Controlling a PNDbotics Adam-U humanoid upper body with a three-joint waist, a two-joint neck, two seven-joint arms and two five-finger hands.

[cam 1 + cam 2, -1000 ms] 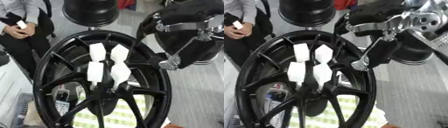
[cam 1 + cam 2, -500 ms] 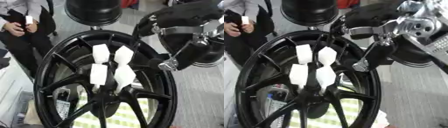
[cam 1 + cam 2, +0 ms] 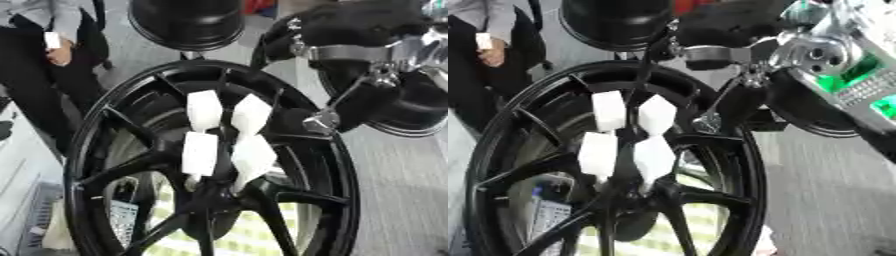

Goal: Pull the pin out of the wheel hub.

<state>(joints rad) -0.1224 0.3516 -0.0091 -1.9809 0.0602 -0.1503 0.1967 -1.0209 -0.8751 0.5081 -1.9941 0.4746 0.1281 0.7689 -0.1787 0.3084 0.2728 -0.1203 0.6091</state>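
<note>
Fingers are the one thing you cannot read on your right hand (image 3: 737, 30) — it comes in from the upper right as a black mass with a silver band, a thin silver rod and a green-lit panel further up the arm, and whether it is spread or curled, or has hold of anything, cannot be told from either eye. A black part of it with a small silver joint at its tip (image 3: 321, 121) reaches down to the upper right rim of the glossy black multi-spoke wheel hub (image 3: 346, 165) and looks to be touching it there.

Below and to the left of your hand, inside the hub, four white rectangular blocks (image 3: 204, 110) sit in a two-by-two cluster just above the hub's dark centre (image 3: 208, 197), upright with a slight tilt — you cannot tell from these views which of them, if any, is the pin. Through the spokes beneath the cluster a pale yellow-green checked surface (image 3: 254, 242) shows.

Up and to the left of your hand, beyond the hub, stands a round black glossy object (image 3: 185, 22). Further left still, a person in dark trousers (image 3: 39, 90) holds a small white thing.
</note>
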